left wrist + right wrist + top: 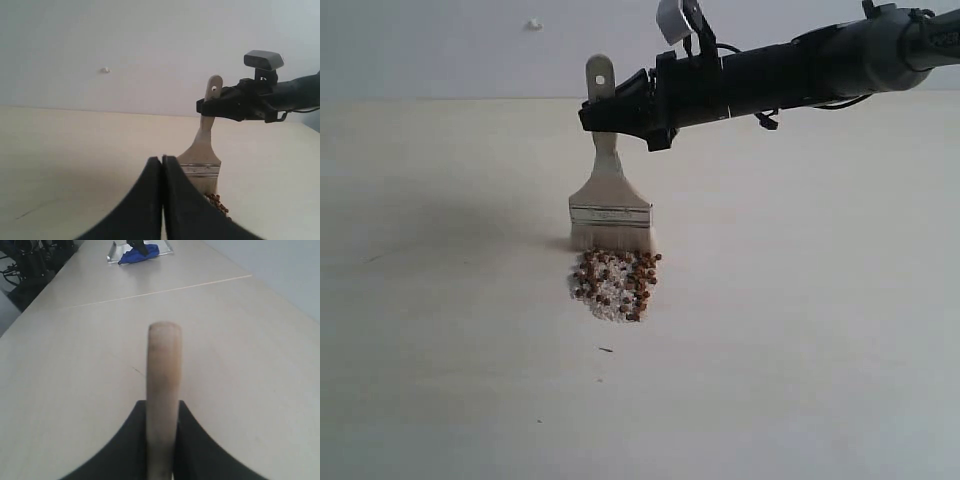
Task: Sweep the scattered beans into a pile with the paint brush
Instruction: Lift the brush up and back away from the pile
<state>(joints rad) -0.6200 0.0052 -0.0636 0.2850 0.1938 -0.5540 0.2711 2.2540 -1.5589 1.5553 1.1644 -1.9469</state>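
The paint brush (609,200) stands upright on the pale table, its off-white bristles touching the tabletop. Directly in front of the bristles lie the beans (616,280), a tight reddish-brown cluster mixed with whitish crumbs. My right gripper (608,112) reaches in from the right and is shut on the brush's cream handle (162,390), just below the hole at its end. My left gripper (162,159) is shut and holds nothing; from it I see the paint brush (202,150) and a few of the beans (216,201) behind its fingers. The left arm does not show in the exterior view.
A small dark speck (606,350) lies on the table in front of the pile. A blue object on a clear tray (140,252) sits far off at the table's end in the right wrist view. A table seam (165,290) runs across.
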